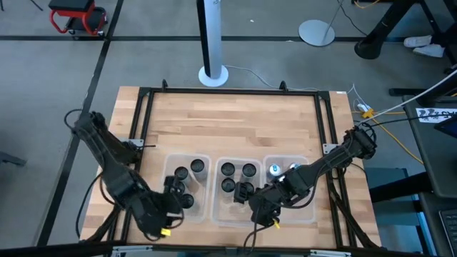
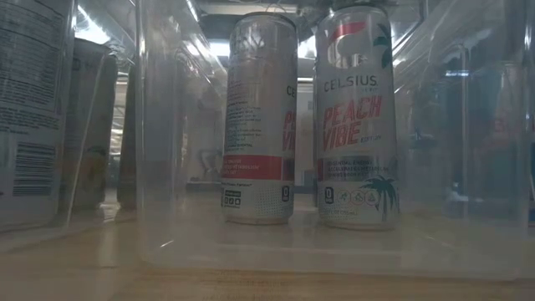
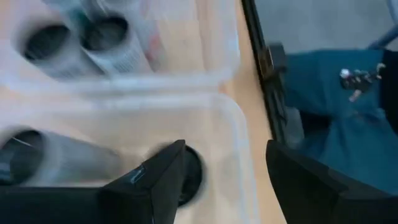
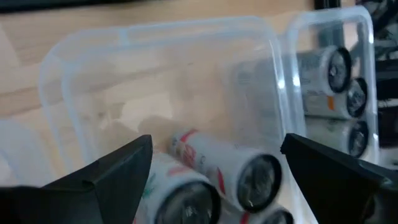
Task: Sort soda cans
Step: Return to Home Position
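Three clear bins (image 1: 285,157) stand side by side along the near edge of the table (image 1: 235,121), and all the soda cans (image 1: 227,169) we can see stand upright inside them; none is loose on the boards. We judge the sorting done, with only the arms' retreat left. The left gripper (image 1: 173,191) hangs low over the left bin (image 1: 187,155), fingers half open with nothing between them. The right gripper (image 1: 244,193) hovers over the middle bin (image 1: 238,158), wide open and empty.

The danger lies in that retreat. Both claws sit close to thin plastic walls and tall, narrow cans; a finger drawn sideways before lifting could hook a rim, drag a light bin across the smooth wood, or topple a can into its neighbours. The grippers are also near each other.

The table is pale wooden planking in a black frame. Beyond it lie grey floor, a white pole (image 1: 213,43) on a round base, a red stool (image 1: 77,16) and loose cables (image 1: 400,107).
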Controlling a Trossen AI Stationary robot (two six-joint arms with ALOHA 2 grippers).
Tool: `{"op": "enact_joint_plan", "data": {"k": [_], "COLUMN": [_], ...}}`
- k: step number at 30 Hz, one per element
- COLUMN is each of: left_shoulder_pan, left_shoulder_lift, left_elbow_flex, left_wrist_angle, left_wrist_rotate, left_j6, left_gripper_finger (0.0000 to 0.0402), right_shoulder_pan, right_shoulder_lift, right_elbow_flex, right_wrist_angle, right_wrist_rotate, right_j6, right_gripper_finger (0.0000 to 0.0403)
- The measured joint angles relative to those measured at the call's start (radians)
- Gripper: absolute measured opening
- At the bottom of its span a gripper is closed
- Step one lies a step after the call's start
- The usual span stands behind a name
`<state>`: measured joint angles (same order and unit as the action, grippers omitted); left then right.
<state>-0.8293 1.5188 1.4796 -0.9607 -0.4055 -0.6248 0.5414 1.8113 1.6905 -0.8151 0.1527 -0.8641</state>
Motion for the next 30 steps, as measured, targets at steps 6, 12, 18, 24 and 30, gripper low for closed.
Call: {"op": "enact_joint_plan", "data": {"k": [6,12,18,24,30], "left_shoulder_pan": [0.075,0.181,0.237,0.274,0.333], "left_shoulder_lift": [-0.114,-0.198,-0.271,-0.388,-0.599], "left_elbow_flex": [0.000,0.000,0.000,-0.099,-0.354], "left_wrist_angle": [0.001,0.002,0.001,0.090,0.241], "left_wrist_rotate": [-0.089,-0.089,-0.088,-0.086,-0.050], "left_j6": [0.215,0.371,0.460,0.529,0.561], "left_gripper_finger": [0.0203,0.0192,0.0168,0.0137,0.0116], "right_shoulder_pan": [-0.033,-0.052,-0.075,-0.145,-0.262], "right_shoulder_lift": [-0.076,-0.219,-0.388,-0.604,-0.880], "right_elbow_flex": [0.000,-0.008,-0.135,-0.400,-0.727], "right_wrist_angle": [-0.059,-0.140,-0.110,0.099,0.389], "right_wrist_rotate": [0.057,0.205,0.299,0.264,0.152], "right_j6": [-0.030,-0.042,-0.055,-0.110,-0.176], "right_gripper_finger": [0.0364,0.0364,0.0364,0.0364,0.0362]}}
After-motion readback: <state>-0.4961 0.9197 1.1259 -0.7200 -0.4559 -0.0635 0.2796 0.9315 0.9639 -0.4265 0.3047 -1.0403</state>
